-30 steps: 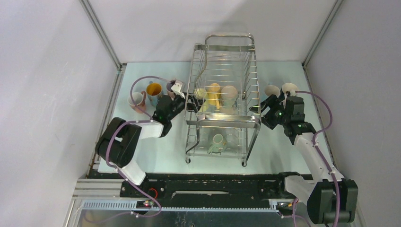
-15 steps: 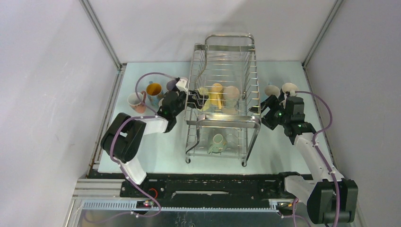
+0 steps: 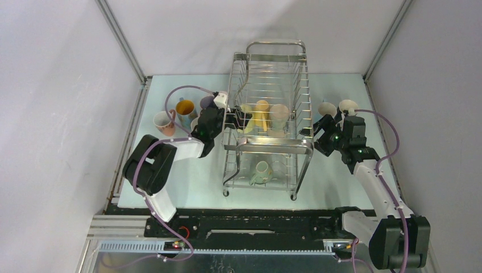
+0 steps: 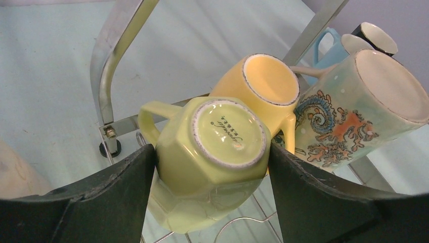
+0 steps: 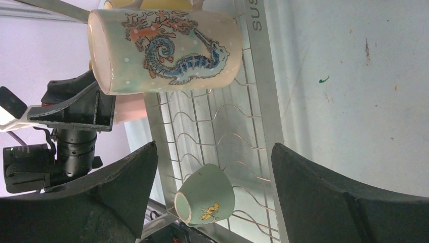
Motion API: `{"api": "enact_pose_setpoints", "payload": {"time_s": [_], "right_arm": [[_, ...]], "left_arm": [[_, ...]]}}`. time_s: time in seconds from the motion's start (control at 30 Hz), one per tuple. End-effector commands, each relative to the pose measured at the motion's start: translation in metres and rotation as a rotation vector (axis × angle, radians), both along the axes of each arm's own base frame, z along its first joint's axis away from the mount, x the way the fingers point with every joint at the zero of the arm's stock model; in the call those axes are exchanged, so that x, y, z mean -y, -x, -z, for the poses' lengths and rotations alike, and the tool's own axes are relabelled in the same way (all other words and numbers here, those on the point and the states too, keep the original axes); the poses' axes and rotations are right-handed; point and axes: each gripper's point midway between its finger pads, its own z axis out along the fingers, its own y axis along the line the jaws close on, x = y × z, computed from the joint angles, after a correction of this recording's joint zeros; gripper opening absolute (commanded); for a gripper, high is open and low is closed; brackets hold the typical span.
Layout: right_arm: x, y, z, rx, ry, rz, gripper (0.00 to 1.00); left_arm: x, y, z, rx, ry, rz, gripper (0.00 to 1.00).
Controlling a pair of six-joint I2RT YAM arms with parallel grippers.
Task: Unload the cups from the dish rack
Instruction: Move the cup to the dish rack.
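Top external view: the dish rack stands at the middle of the bench, with its front bar toward the near edge. Nearest, on the lower tier, a pale green cup lies on its side. Whether a second cup sits next to it cannot be told.

Further in, the left claw reaches into the upper tier from the side that faces the left edge. The left wrist view shows it spread wide around an upturned yellow-green mug. One finger lies at each flank, just beside or touching the glaze. No firm pinch is evident, and the mug rests on the wires. Behind it on the same tier are a yellow mug and a seahorse mug.

The right claw hangs just beside the side of the rack that faces the right edge, spread and empty.

Unloaded items:
- Near the left edge: a pink cup, an orange cup and a dark cup.
- Near the right edge: a light blue mug and a black mug.

Status, as judged: five cups are off the rack and at least four remain, so the task is roughly half complete. The step in hand is the grasp of the yellow-green mug.
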Motion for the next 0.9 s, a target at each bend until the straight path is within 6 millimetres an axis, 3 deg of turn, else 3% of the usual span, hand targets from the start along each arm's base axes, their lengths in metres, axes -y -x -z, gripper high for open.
{"api": "enact_pose_setpoints", "payload": {"time_s": [0.0,0.27,0.4,0.87], "right_arm": [[0.002,-0.001,-0.003,0.029,0.016,-0.009,0.89],[0.002,-0.002,-0.001,0.024,0.017,-0.008,0.89],[0.002,-0.003,-0.001,0.023,0.017,-0.007,0.89],[-0.004,-0.002,0.004,0.020,0.007,-0.014,0.89]], "left_arm": [[0.013,-0.001,-0.016,-0.007,0.044,0.020,0.55],[0.004,0.016,-0.063,0.075,0.121,0.016,0.42],[0.002,0.022,-0.077,0.101,0.124,0.023,0.38],[-0.015,0.048,-0.062,0.092,0.076,-0.011,0.35]]}}
